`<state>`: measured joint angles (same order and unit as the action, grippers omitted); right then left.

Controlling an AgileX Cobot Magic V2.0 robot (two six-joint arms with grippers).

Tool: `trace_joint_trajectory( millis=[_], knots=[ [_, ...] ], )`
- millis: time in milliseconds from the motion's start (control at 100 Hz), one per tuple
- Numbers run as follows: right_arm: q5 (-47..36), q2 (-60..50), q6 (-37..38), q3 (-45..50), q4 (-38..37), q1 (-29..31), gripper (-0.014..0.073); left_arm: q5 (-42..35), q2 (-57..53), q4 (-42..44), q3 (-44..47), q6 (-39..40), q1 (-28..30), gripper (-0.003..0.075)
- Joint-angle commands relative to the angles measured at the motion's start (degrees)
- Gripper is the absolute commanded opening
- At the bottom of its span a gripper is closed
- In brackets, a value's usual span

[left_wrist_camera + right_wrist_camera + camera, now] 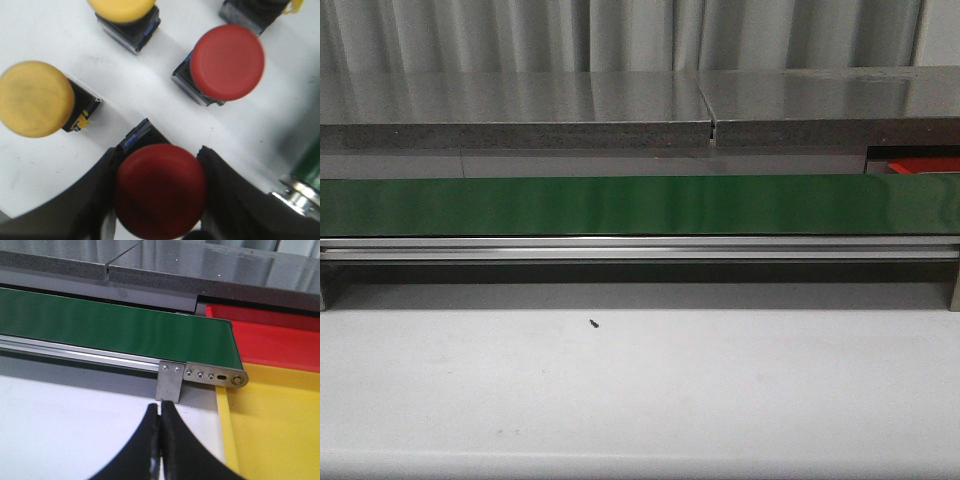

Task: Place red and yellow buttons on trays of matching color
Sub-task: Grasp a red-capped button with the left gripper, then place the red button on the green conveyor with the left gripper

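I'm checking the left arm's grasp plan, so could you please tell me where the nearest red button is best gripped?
Grip the red button by the sides of its round cap, from above; the left tool already holds it with a finger on each side.

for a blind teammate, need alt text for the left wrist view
The left hand holds a red button above the white table. Beyond it sit another red button and two yellow buttons, one nearer, one at the frame edge.
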<state>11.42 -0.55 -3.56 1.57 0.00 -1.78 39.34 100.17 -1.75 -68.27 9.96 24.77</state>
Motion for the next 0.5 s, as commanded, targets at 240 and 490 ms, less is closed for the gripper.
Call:
trace_joint_trajectory(
  millis=[240,490],
  knots=[
    [-4.36,-1.02,-0.13,-0.04,-0.62,0.01,-0.0068,3.34,-12.14,-15.20,-5.01,-13.48,-0.43,0.0008],
    [-4.36,-1.02,-0.13,-0.04,-0.62,0.01,-0.0068,4.95,-11.90,-17.61,-10.81,-16.82,-6.39,0.0008]
  ],
)
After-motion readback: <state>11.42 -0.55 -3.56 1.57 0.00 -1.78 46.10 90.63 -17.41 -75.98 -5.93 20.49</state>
